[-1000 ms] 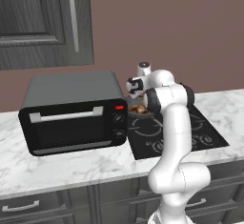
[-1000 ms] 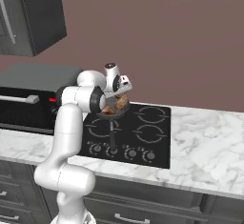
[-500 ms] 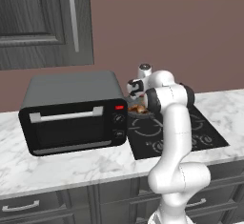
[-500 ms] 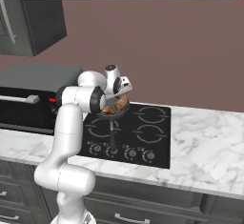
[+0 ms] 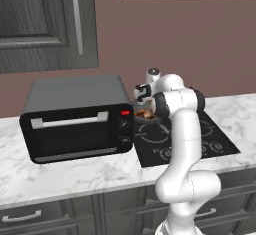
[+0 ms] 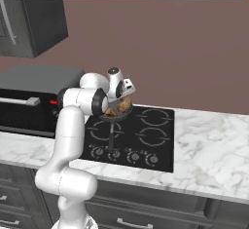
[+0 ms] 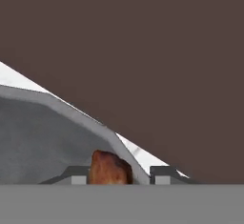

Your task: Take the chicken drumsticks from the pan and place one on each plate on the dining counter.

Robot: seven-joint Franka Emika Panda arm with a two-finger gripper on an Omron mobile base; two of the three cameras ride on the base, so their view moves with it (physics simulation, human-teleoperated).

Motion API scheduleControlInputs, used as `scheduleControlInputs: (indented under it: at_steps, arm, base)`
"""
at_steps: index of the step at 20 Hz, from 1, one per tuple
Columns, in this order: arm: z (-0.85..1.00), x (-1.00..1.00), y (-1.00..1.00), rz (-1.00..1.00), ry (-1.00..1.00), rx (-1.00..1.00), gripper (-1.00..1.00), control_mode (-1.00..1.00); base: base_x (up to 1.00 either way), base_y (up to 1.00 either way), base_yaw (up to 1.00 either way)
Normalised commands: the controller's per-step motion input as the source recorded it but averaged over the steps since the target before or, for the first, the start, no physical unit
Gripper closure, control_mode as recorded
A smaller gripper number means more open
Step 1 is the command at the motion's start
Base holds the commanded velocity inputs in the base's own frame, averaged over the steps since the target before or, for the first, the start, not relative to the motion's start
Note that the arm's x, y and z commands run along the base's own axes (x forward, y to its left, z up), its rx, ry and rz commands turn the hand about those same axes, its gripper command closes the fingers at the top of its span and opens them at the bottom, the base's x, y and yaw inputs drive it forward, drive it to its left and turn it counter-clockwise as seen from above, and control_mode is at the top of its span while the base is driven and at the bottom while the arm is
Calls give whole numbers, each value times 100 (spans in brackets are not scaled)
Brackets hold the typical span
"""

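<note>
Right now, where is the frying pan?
The pan sits on the rear left burner of the black stove, just right of the toaster oven, with the gripper over it.

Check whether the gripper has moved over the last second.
Yes. The gripper has moved down slightly over the pan, seen against the toaster oven in both base views.

Both base cams sit behind the arm, left and right, looking down at the same cooktop (image 5: 187, 139) and toaster oven (image 5: 77, 116). Hand cam's super close, probably tilted, over the pan (image 7: 52, 137).
</note>
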Motion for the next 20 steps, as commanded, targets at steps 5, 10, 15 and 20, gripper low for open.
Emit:
scheduleControlInputs:
  at_steps: [5, 10, 15, 20]
  arm:
    - [-3, 0, -10, 4, 0, -2, 100, -100]
    - [14, 0, -2, 2, 3, 0, 100, -100]
    - [47, -6, 1, 8, 4, 0, 100, -100]
    - [43, -42, 2, 16, 1, 0, 100, -100]
  base:
    - [0, 0, 0]
    - [0, 0, 0]
    - [0, 0, 0]
    - [0, 0, 0]
